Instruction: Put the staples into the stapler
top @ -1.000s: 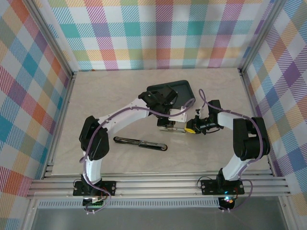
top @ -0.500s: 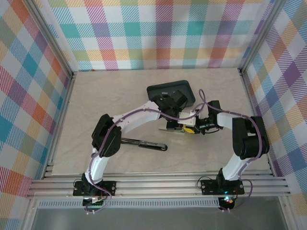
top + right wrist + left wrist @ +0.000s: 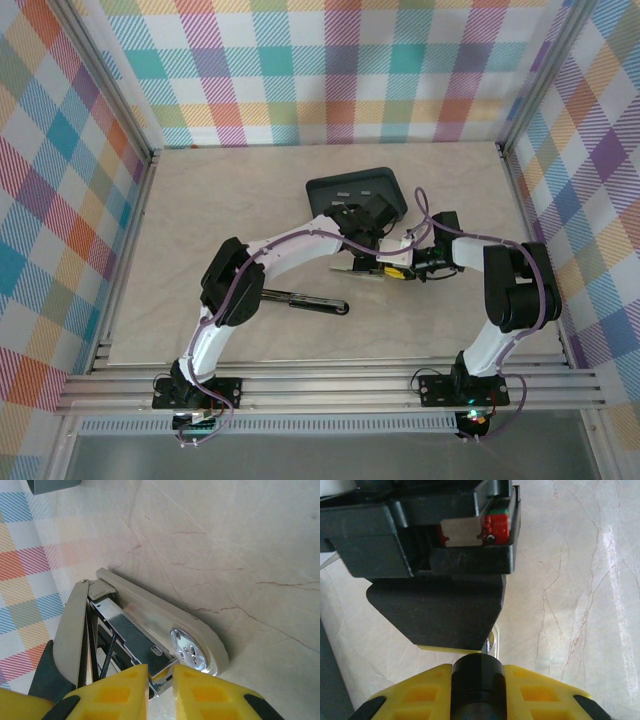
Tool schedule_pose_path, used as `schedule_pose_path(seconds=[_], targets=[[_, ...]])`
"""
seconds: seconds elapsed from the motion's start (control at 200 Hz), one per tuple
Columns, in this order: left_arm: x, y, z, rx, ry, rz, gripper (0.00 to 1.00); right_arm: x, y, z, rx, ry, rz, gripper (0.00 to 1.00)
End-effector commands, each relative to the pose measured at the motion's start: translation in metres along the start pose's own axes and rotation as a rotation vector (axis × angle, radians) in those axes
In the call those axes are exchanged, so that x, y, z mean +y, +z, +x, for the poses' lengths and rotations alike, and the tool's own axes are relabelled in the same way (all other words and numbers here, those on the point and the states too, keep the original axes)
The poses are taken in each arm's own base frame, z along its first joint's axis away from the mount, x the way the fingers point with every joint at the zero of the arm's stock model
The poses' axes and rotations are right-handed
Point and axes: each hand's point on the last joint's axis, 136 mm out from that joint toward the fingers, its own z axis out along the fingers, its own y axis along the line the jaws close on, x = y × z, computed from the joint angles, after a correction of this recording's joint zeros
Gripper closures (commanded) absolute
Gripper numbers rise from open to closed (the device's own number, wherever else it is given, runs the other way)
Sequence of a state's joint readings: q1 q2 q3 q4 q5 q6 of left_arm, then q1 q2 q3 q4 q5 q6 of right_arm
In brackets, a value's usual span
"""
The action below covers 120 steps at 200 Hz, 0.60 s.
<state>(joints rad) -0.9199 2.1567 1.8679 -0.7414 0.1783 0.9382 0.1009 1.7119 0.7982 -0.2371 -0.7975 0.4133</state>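
Observation:
A beige stapler (image 3: 356, 267) lies opened at mid-table, its silver magazine (image 3: 132, 630) exposed above the base with the round anvil (image 3: 188, 650). My right gripper (image 3: 394, 270) (image 3: 160, 680) is shut on the near end of that magazine. My left gripper (image 3: 374, 245) hangs just above the stapler and the right gripper's tip. In the left wrist view a black round part sits between its yellow fingers (image 3: 415, 695) and hides the gap at the left gripper (image 3: 478, 667). A bit of the stapler's metal (image 3: 492, 641) shows beyond. The staples are hidden.
A dark tray (image 3: 356, 186) sits just behind the stapler. A long black tool (image 3: 300, 299) lies flat to the front left. The right arm's black wrist housing (image 3: 440, 555) sits just below the left gripper. Checked walls enclose the table.
My left gripper has come from over the tray toward the near right, down to the stapler, and its elbow swung right. The right gripper stayed on the stapler.

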Motion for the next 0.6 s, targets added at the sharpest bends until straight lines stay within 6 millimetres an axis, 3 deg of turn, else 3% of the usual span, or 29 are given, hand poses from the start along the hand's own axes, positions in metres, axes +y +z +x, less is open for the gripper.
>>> schedule_pose_path(seconds=[0.0, 0.595], targets=[[-0.001, 0.018, -0.002, 0.009, -0.002, 0.000, 0.79, 0.005, -0.003, 0.007, 0.006, 0.006, -0.027, 0.79], [-0.005, 0.036, 0.007, 0.063, 0.001, 0.033, 0.79, 0.000, -0.051, 0.008, -0.128, 0.023, 0.019, 0.75]])
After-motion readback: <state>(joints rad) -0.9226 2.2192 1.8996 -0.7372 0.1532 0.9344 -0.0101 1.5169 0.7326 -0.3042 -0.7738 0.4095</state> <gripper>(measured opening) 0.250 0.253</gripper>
